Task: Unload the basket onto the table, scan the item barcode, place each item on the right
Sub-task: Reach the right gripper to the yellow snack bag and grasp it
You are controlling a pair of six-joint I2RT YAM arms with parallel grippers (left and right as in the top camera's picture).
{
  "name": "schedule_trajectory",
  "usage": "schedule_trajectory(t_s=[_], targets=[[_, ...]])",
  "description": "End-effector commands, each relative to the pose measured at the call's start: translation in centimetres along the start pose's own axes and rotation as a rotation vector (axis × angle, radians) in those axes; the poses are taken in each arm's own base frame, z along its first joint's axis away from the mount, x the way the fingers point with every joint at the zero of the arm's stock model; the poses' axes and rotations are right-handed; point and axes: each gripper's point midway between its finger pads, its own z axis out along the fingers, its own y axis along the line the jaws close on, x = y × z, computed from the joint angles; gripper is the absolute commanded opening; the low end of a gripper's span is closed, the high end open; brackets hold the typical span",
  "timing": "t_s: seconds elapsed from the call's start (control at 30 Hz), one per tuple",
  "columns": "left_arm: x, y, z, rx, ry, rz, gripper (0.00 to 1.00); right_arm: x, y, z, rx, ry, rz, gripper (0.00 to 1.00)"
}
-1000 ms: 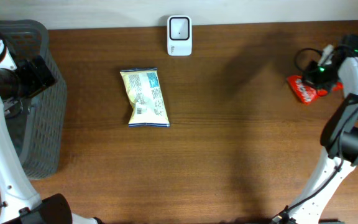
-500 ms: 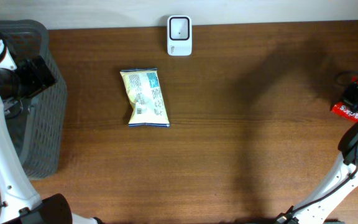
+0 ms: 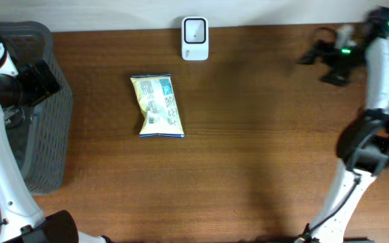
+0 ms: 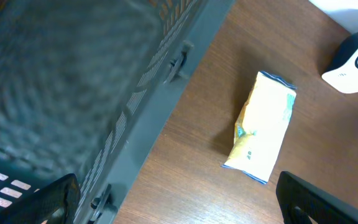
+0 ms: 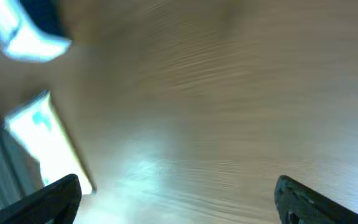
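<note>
Brown wood table [image 3: 262, 148], seen from above: the yellow snack packet [image 3: 158, 106] lay flat left of the middle, well apart from the white scanner [image 3: 195, 38] at the back edge. I judged that nothing was scanned; picking up and presenting were both left to do. From my left wrist, my left gripper [image 4: 179, 208] was spread wide and empty beside the grey basket [image 4: 104, 74], with the packet beyond. My right wrist view was blurred, but my right gripper [image 5: 179, 205] was spread and held nothing.

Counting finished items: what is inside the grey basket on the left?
Only blurred grey mesh shows inside the basket; no item is visible. From overhead, the left arm covers part of it.
</note>
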Motion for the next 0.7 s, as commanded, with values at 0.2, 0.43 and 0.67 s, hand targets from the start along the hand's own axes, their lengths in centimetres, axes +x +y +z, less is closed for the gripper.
schedule_trajectory(t_s=[0.2,0.43,0.67], targets=[[0.0,-0.1,-0.1,0.009,-0.001,-0.012,0.99,10.2,18.4,16.3,-0.11,0.204,-0.488,0.99],[0.0,-0.1,-0.1,0.009,-0.001,-0.012,0.99,16.4,23.3,23.0,-0.15,0.28,-0.521,0.98],[0.0,0.0,-0.1,0.009,-0.001,-0.013,0.99,20.6,22.5,27.2,-0.122,0.38,-0.537,0.75]])
